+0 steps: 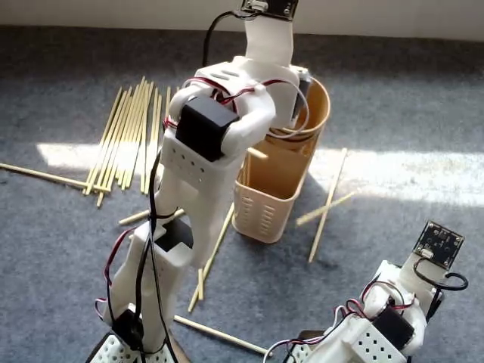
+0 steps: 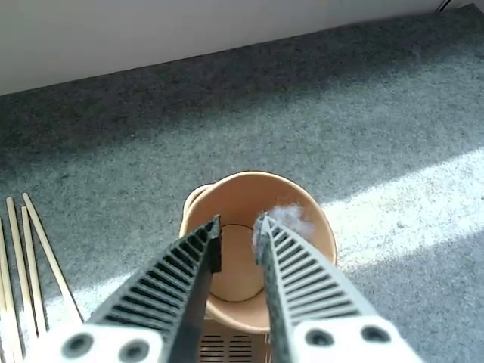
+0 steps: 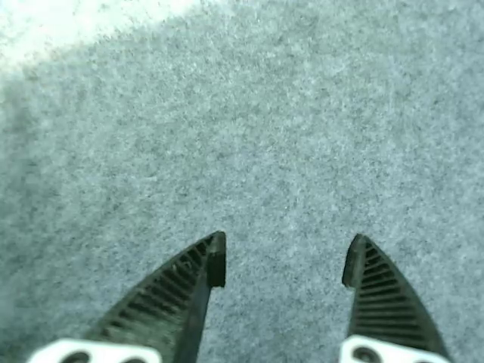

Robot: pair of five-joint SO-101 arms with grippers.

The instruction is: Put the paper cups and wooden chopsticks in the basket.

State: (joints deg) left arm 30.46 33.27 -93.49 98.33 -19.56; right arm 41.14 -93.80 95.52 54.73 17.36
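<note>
The tan plastic basket (image 1: 276,193) stands upright on the grey carpet mid-scene, with a chopstick end (image 1: 257,153) leaning inside it. My left arm (image 1: 219,144) stretches over its rim. From the left wrist view my left gripper (image 2: 238,231) hangs directly above the basket (image 2: 310,227), open by a narrow gap and holding nothing. A bundle of wooden chopsticks (image 1: 128,140) lies left of the basket, and a few of them (image 2: 26,257) show beside the fingers. My right gripper (image 3: 283,261) is open over bare carpet at the near right.
Two crossed chopsticks (image 1: 327,203) lie right of the basket. More single sticks lie beside its left wall (image 1: 215,249), near the left arm's base (image 1: 219,333) and far left (image 1: 45,175). The right arm (image 1: 393,318) sits low at the front right. A pale wall borders the carpet's far side.
</note>
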